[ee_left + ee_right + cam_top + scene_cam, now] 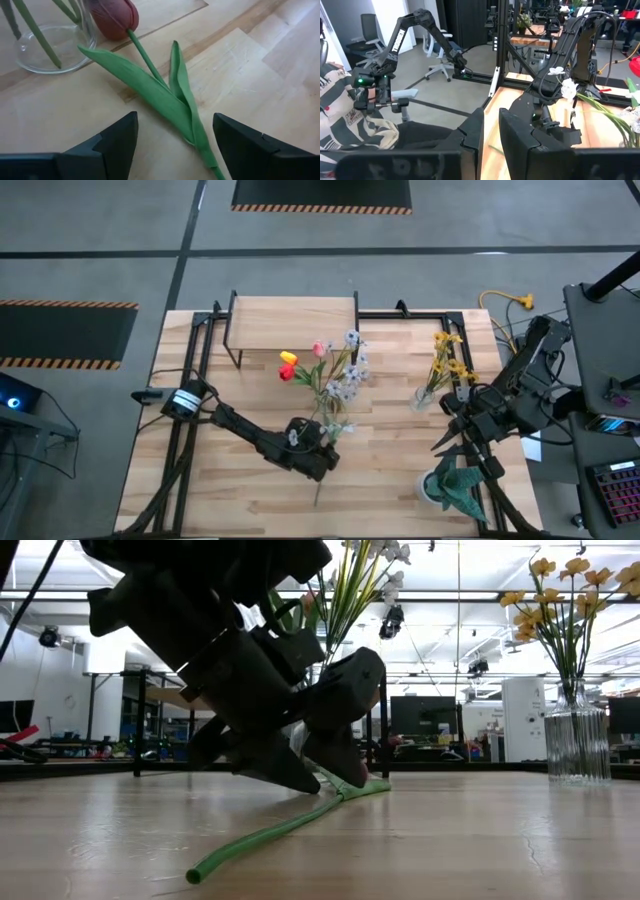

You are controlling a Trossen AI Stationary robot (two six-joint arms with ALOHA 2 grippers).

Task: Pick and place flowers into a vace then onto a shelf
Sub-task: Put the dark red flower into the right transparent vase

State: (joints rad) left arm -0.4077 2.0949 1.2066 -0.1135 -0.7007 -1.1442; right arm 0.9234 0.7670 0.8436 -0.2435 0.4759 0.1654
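**A:** left pincer (172,145) is low over the surface (400,470), fingers wide, straddling the stem of the maroon tulip (114,17) lying flat just beside the near vase (55,47). I'd close on the bare stem below the leaves, not on them, then lift slowly so the bloom clears the glass

**B:** right pincer (490,145)?

**A:** narrow, nothing in it, parked at the right edge. Count: two vases, second one (425,397) holding yellow flowers (450,360), one shelf (293,313), one potted plant (455,485), one loose tulip
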